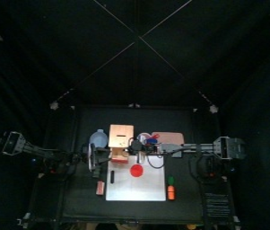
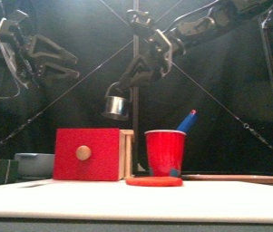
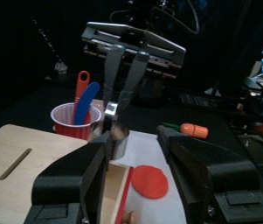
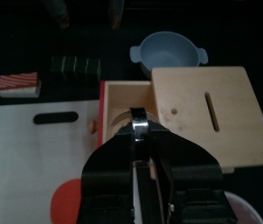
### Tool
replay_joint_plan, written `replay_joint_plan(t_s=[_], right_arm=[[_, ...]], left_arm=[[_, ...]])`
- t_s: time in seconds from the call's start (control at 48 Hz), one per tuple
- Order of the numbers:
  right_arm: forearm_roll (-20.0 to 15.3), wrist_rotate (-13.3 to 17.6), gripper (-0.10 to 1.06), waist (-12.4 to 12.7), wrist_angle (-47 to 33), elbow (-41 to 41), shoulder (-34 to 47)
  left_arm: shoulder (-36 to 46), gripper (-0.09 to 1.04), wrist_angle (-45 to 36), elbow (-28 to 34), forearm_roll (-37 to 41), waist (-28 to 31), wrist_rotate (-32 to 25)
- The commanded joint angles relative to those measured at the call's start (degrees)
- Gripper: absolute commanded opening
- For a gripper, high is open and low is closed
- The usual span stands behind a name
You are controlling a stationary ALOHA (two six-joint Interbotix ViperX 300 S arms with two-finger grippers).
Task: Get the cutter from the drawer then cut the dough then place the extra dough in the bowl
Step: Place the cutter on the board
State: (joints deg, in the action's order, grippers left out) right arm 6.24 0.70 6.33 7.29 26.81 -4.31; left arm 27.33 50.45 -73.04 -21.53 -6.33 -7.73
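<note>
My right gripper (image 2: 142, 74) hangs above the table, shut on the wire handle of the round metal cutter (image 2: 115, 105). The cutter dangles over the open drawer of the wooden box (image 4: 204, 109), whose red drawer front (image 2: 88, 154) faces forward. A flat red dough disc (image 2: 154, 180) lies on the white cutting board (image 1: 149, 187), in front of the red cup (image 2: 165, 152). The blue-grey bowl (image 4: 169, 50) stands beside the box. My left gripper (image 3: 140, 150) is open and held back at the left, facing the cutter (image 3: 116, 131).
The red cup holds a blue knife (image 2: 187, 120) and a red one. A dark sushi roll (image 4: 75, 64) and a salmon sushi piece (image 4: 17, 83) lie beside the board. An orange toy (image 3: 192, 129) lies on the right side of the table.
</note>
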Motion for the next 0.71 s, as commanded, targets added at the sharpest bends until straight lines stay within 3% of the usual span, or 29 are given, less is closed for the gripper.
replay_joint_plan(t_s=[0.021, 0.333, 0.708], right_arm=[[-0.5, 0.0, 0.42, -1.5, 0.0, 4.8, -6.5], [-1.4, 0.0, 0.41, -7.3, -0.3, 22.2, -19.4], [-1.0, -0.1, 0.41, -6.2, -4.0, 33.0, -19.9]], left_arm=[[0.0, 0.83, 0.4, 0.9, -0.1, 1.7, -0.1], [0.0, 0.83, 0.4, 2.2, -0.2, 3.6, -0.1], [-1.2, 0.83, 0.4, 5.4, -0.9, 6.7, 0.2]])
